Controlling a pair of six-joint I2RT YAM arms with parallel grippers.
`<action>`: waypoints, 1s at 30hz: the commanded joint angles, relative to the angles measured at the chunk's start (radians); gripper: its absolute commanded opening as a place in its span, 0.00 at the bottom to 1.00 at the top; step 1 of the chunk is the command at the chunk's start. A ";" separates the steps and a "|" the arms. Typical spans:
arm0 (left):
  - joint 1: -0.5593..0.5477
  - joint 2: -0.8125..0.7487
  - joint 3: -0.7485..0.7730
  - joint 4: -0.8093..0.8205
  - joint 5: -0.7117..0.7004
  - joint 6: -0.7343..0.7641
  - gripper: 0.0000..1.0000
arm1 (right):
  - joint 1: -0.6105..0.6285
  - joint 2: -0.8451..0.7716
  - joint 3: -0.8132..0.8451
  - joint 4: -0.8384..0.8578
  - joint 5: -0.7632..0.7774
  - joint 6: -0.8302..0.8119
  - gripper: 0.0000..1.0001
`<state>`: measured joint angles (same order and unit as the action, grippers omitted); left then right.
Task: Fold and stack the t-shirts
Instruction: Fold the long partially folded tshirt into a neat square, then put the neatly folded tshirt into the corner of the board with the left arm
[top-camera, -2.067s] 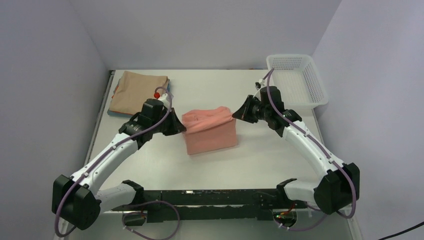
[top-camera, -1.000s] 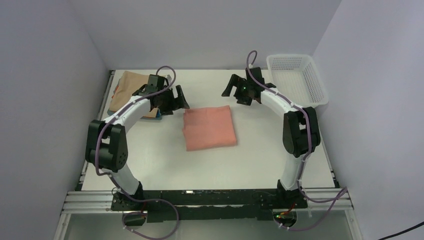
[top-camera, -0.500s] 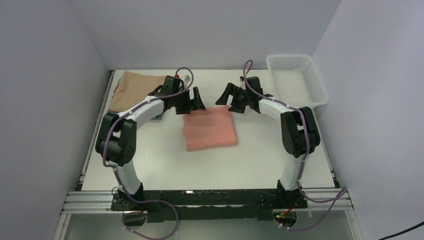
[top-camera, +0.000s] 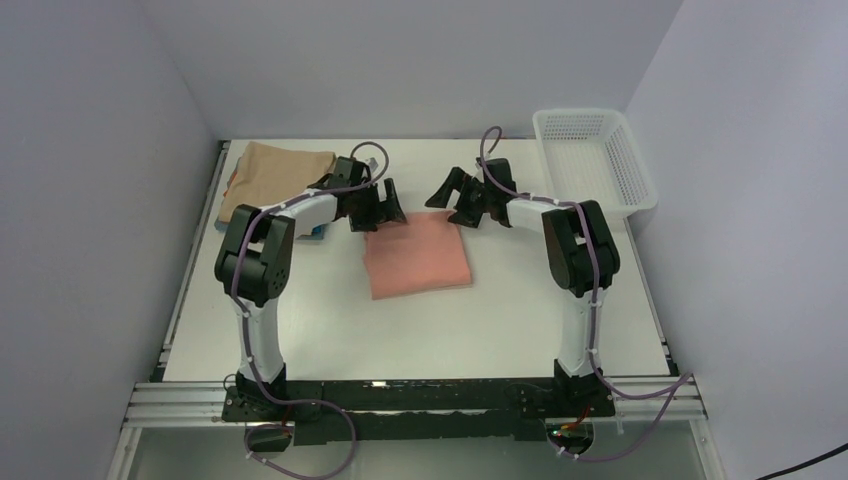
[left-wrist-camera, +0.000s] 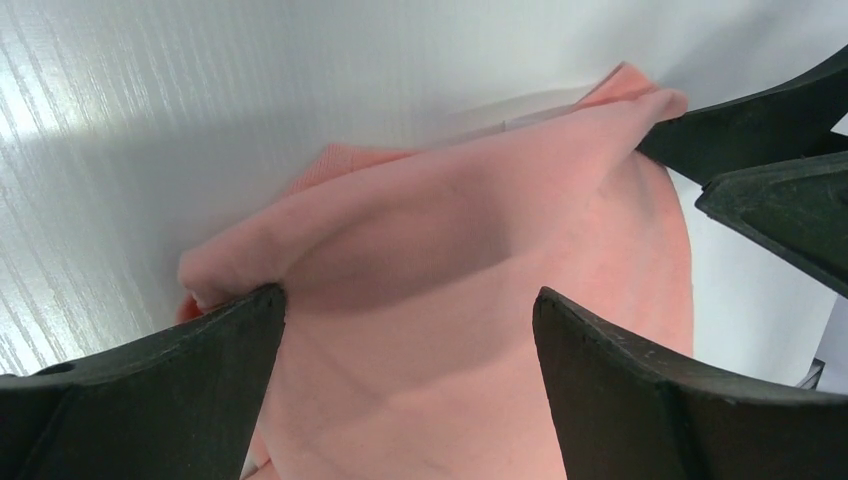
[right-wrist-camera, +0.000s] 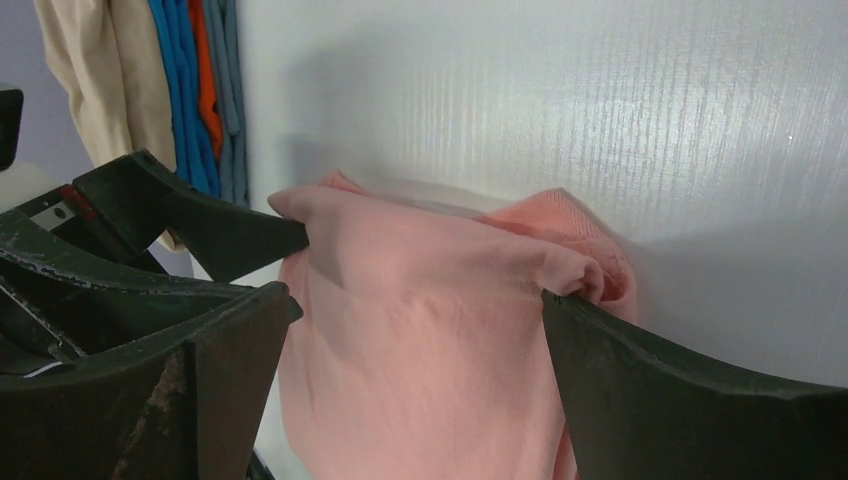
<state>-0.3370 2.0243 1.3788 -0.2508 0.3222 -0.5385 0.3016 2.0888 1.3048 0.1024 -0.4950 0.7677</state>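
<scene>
Salmon-pink t-shirt (top-camera: 418, 255): middle of the worktop (top-camera: 400, 335), folded down to a compact rectangle; flat except the far edge, which humps up slightly in both wrist views.
Left gripper (top-camera: 388, 206): low at the shirt's far-left corner, jaws spread wide, nothing pinched. Cloth corner just touching one fingertip (left-wrist-camera: 240, 320).
Right gripper (top-camera: 447, 196): mirror pose at the far-right corner, jaws equally wide, holding nothing. A roll of cloth resting against one fingertip (right-wrist-camera: 585, 325).
Stack (top-camera: 262, 190): far-left corner of the worktop, well apart from the pink shirt. Tan t-shirt (right-wrist-camera: 85, 60) on top, with blue (right-wrist-camera: 190, 90) and reddish (right-wrist-camera: 205, 70) folded edges showing beside it from the right wrist.
Basket (top-camera: 600, 150): white mesh, far-right corner, not involved here.
Done, judging by the layout: several shirts folded and piled; pink one folded to roughly the pile's footprint.
Left to do: pink shirt not yet on the stack. Probably a two-corner pinch at the far edge, then a carry leftward onto the tan one. No other loose shirts in view.
Stage: late — likely the last shirt.
Uncertain: whether one more fold is intended before stacking; cannot tell from these views.
Watch for: folded layers sliding apart if only the top layer is caught.
</scene>
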 joint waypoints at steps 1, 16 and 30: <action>0.002 -0.025 -0.135 -0.010 -0.041 0.018 0.99 | 0.006 -0.007 -0.115 -0.056 0.089 0.008 1.00; -0.024 -0.486 -0.458 0.066 -0.049 0.026 0.99 | 0.120 -0.384 -0.339 -0.166 0.293 0.011 1.00; -0.029 -0.701 -0.574 -0.142 -0.171 0.045 0.99 | 0.110 -0.834 -0.453 -0.389 0.596 -0.074 1.00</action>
<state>-0.3653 1.2968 0.8646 -0.3225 0.1829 -0.5087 0.4198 1.3705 0.9237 -0.1898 -0.0322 0.7391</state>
